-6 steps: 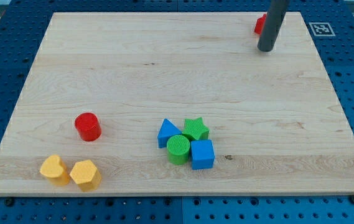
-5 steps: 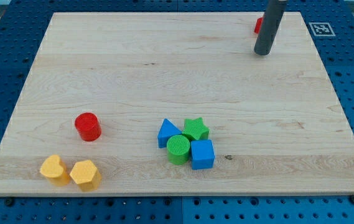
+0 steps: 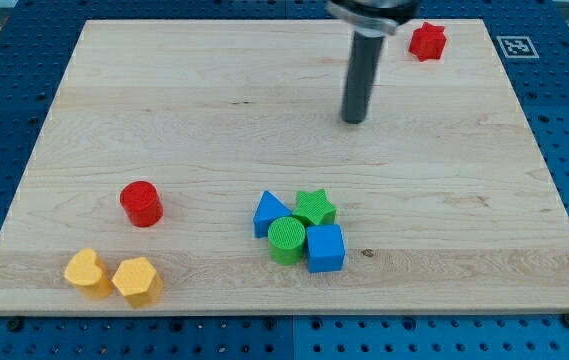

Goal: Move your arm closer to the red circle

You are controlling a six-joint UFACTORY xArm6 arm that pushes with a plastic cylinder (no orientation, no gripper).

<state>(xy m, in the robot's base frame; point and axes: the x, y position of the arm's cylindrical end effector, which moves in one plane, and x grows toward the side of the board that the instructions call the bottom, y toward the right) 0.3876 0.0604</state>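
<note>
Your tip (image 3: 353,120) stands on bare board in the upper middle of the view, touching no block; the rod ends plain, with no jaws to open or shut, so it grips nothing. Toward the view's top right sits the red star (image 3: 427,41), apart from the tip and close to the board's top edge. Below the tip, and somewhat toward the view's left, lies a tight cluster: the blue triangle (image 3: 269,213), the green star (image 3: 314,207), the green circle (image 3: 286,240) and the blue cube (image 3: 325,248), each touching or just beside its neighbour. The red circle (image 3: 142,203) stands alone at the view's lower left, well apart from your tip (it is the block the task names). Two yellow blocks (image 3: 85,272) (image 3: 136,280) sit side by side near the board's (image 3: 164,90) bottom left corner, below the red circle. You judge the approach as not yet complete: a diagonal run down and to the view's left reaches the target, and the path passes above the cluster in the view, so nothing need be disturbed
</note>
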